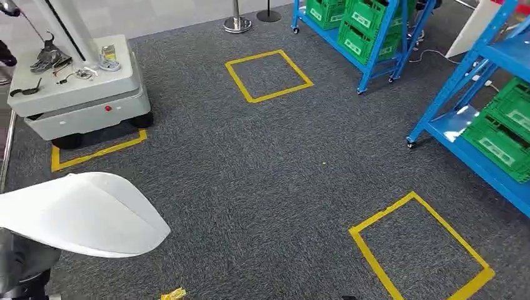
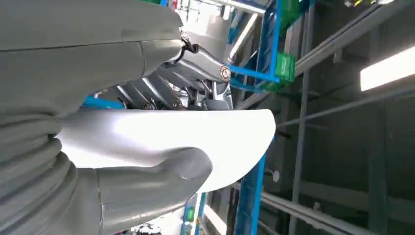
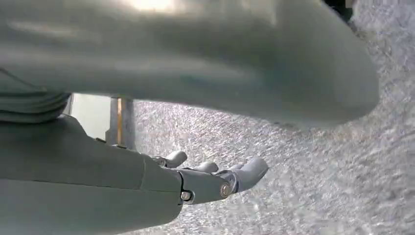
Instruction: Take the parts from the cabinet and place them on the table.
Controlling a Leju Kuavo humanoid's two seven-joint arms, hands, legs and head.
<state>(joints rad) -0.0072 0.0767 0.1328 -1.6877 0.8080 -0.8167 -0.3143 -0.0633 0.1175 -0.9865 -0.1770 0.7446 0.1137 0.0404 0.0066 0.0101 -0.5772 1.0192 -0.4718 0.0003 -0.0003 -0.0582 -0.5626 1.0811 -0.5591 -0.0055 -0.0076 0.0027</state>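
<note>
Left wrist view: white part point(image 2: 161, 134) hides only the lower ends of the left hand's fingers point(image 2: 195, 68).

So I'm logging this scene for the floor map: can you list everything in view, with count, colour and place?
Taped squares: three, yellow, on the grey carpet.
Wheeled cart: one, pale grey, far left, with dark metal parts on top.
Shelving racks: two, blue, far right.
Crates: several, green, on the racks.
Post bases: two, at the far edge.
White panel: one, held by the left hand.
Right hand: holds nothing, above carpet.
</note>
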